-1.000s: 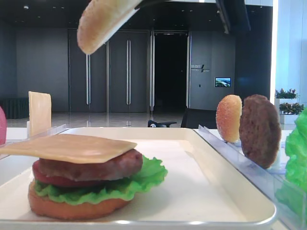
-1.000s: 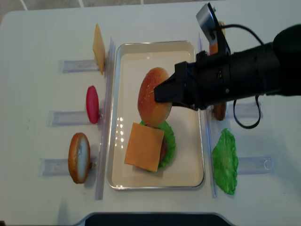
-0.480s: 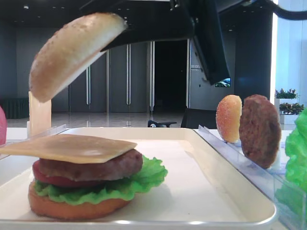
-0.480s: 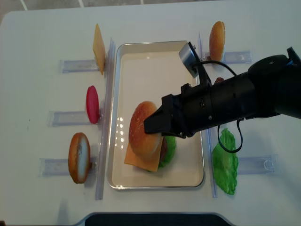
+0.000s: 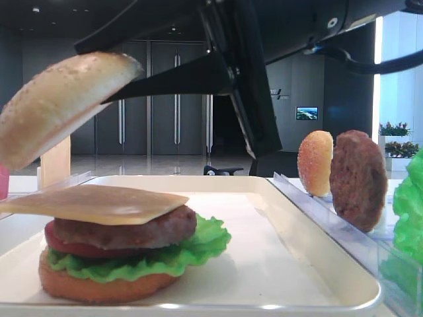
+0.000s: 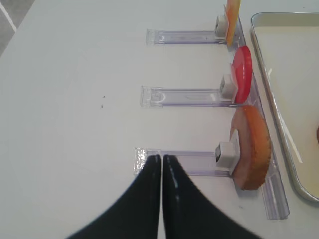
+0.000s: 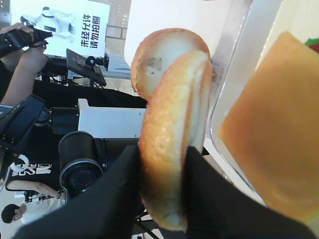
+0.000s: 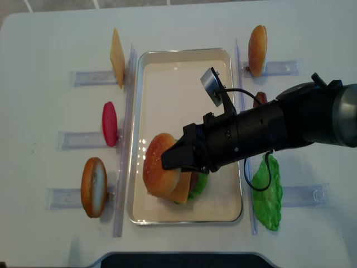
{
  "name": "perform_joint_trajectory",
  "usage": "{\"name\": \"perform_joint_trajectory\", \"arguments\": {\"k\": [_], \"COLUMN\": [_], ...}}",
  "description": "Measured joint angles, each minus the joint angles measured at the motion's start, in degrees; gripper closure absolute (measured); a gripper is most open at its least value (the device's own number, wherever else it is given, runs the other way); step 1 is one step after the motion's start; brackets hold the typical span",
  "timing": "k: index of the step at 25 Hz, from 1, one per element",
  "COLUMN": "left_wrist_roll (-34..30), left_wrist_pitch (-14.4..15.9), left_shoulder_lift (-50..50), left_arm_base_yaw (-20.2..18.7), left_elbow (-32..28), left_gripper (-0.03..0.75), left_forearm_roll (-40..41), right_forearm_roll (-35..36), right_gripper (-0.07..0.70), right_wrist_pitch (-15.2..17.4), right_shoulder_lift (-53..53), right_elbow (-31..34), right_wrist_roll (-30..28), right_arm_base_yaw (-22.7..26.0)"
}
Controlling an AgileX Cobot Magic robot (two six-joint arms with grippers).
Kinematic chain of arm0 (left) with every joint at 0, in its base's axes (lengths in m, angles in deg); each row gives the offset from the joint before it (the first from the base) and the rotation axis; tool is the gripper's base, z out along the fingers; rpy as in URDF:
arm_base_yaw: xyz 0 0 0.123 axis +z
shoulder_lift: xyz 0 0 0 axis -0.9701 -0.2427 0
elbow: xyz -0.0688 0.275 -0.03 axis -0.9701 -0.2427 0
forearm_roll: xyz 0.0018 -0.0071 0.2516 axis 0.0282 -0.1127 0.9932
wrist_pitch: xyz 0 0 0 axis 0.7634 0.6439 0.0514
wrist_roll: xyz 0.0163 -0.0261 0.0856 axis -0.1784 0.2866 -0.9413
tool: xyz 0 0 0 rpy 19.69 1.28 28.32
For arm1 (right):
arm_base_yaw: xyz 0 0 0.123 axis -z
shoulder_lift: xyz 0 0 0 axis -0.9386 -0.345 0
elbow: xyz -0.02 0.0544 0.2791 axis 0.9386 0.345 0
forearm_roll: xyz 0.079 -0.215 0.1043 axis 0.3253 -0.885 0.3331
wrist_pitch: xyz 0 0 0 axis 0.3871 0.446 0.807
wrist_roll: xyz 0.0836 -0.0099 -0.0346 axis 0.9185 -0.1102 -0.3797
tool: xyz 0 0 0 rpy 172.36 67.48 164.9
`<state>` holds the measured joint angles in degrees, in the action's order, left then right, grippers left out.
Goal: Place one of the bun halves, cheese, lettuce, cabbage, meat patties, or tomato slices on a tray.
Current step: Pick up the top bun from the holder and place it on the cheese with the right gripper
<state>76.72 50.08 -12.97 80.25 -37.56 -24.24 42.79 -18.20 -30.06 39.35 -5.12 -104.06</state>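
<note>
My right gripper [image 8: 174,159] is shut on the domed, speckled bun top [image 8: 160,167]. The bun hangs tilted above the left side of the stack and does not touch it in the low exterior view, where it shows as the bun top [image 5: 59,105]. The stack sits at the near end of the white tray [image 8: 167,67]. From the bottom it is a bun bottom [image 5: 92,287], lettuce [image 5: 198,246], a tomato slice [image 5: 66,249], a meat patty [image 5: 132,230] and cheese [image 5: 99,201]. In the right wrist view both fingers clamp the bun top [image 7: 174,124]. My left gripper [image 6: 162,158] is shut and empty above the table.
Clear racks flank the tray. On the left stand a cheese slice [image 8: 116,50], a tomato slice [image 8: 109,124] and an orange bun half [image 8: 93,186]. On the right are a small bun half [image 8: 257,42], a patty [image 5: 358,179] and a lettuce leaf [image 8: 268,192].
My right gripper has carried the bun top down and toward the near left of the tray, from the tray's middle to over the stack. The left gripper has not moved.
</note>
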Motion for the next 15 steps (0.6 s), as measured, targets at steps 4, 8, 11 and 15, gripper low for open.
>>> {"name": "perform_joint_trajectory", "arguments": {"k": [4, 8, 11, 15], "left_wrist_roll": [0.0, 0.0, 0.0, 0.0], "left_wrist_pitch": [0.0, 0.0, 0.0, 0.0], "left_shoulder_lift": [0.0, 0.0, 0.0, 0.0], "left_arm_base_yaw": [0.0, 0.0, 0.0, 0.0], "left_elbow": [0.0, 0.0, 0.0, 0.0], "left_gripper": [0.715, 0.715, 0.715, 0.715], "left_forearm_roll": [0.0, 0.0, 0.0, 0.0], "right_forearm_roll": [0.1, 0.2, 0.3, 0.3], "right_gripper": [0.409, 0.409, 0.409, 0.409], "right_wrist_pitch": [0.3, 0.4, 0.4, 0.4], "right_shoulder_lift": [-1.5, -3.1, -3.6, -3.6], "right_elbow": [0.0, 0.0, -0.1, -0.1], "right_wrist_roll": [-0.4, -1.4, -1.9, -3.1], "right_arm_base_yaw": [0.0, 0.0, 0.0, 0.0]}}
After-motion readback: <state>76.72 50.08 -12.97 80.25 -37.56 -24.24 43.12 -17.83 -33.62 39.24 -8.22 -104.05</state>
